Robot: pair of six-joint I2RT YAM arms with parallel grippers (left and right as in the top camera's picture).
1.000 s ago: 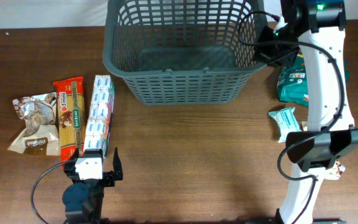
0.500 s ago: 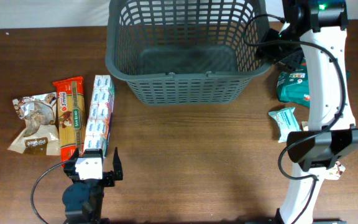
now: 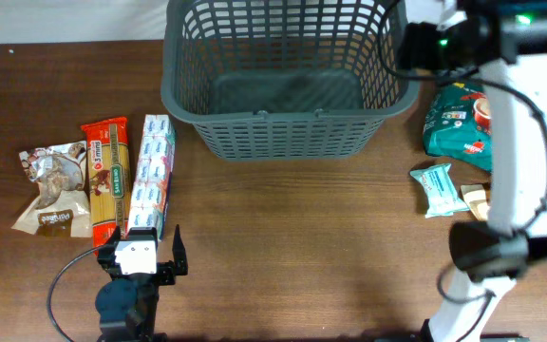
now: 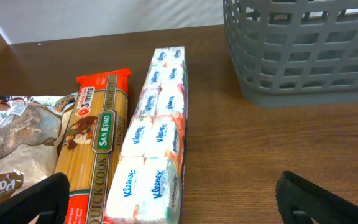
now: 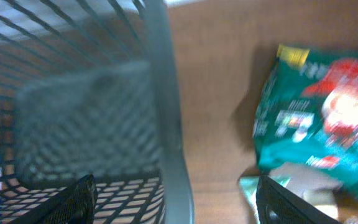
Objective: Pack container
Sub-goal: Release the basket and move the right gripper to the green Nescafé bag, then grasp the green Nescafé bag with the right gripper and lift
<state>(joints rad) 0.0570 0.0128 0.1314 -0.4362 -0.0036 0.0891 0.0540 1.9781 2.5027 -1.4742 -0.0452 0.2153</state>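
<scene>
The container, a large dark grey basket (image 3: pixel 283 112), stands at the back middle of the table with nothing in it. My right gripper (image 3: pixel 410 49) hovers at its right wall, open. In the right wrist view the gripper (image 5: pixel 179 202) straddles the rim (image 5: pixel 166 112) with wide gaps on both sides, touching nothing. My left gripper (image 3: pixel 141 255) rests open near the front left edge. Its fingers (image 4: pixel 30 199) stand wide apart, just short of a Kleenex tissue pack (image 4: pixel 157 143).
On the left lie the tissue pack (image 3: pixel 152 176), a red pasta packet (image 3: pixel 107 176) and a brown snack bag (image 3: pixel 53 185). Right of the basket lie a green packet (image 3: pixel 459 119) and a small teal packet (image 3: pixel 440 187). The right arm's white links rise along the right edge.
The right gripper has opened and let go of the basket's right rim, after the basket shifted slightly right. The right arm has swung further right. The left arm has not moved.
</scene>
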